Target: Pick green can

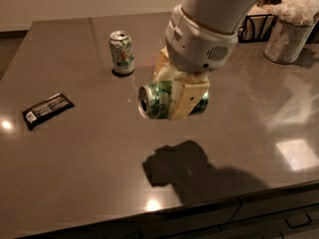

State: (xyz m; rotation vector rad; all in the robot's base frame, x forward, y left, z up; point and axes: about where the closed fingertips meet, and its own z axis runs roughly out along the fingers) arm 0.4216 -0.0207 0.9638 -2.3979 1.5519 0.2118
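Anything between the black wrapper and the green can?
Nothing: in the camera view only bare table shows between the black wrapper and the green can, which the gripper holds sideways above it.

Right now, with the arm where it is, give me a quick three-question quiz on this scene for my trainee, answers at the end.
1. True or false: the green can stands on the table.
2. What is the end effector doing? A) hovering with nothing in it B) gripping the green can, which lies sideways C) gripping the green can, which is upright
3. Fill in: the pale can stands ___ on the table, apart from the arm.

Key
1. False: it is held above the table, with its shadow below.
2. B
3. upright
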